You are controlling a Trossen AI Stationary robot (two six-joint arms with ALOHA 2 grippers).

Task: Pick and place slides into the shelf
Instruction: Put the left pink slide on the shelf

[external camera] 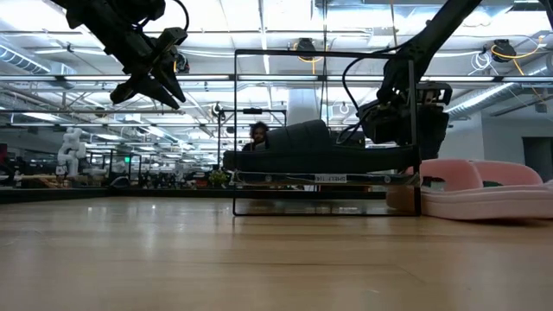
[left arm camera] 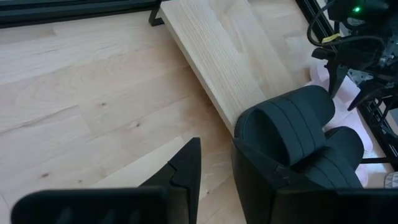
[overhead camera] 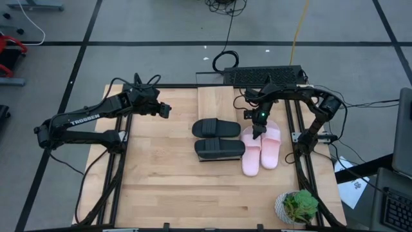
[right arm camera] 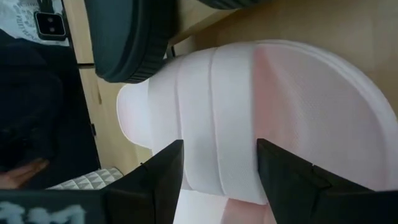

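Wooden tabletop [overhead camera: 161, 193] fronts a bright workshop hall.

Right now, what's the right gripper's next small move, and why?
Probably lower and close. The right gripper hovers open above the strap of a pink slide, its fingers either side of it, nothing held. The shelf holds a pair of black slides.
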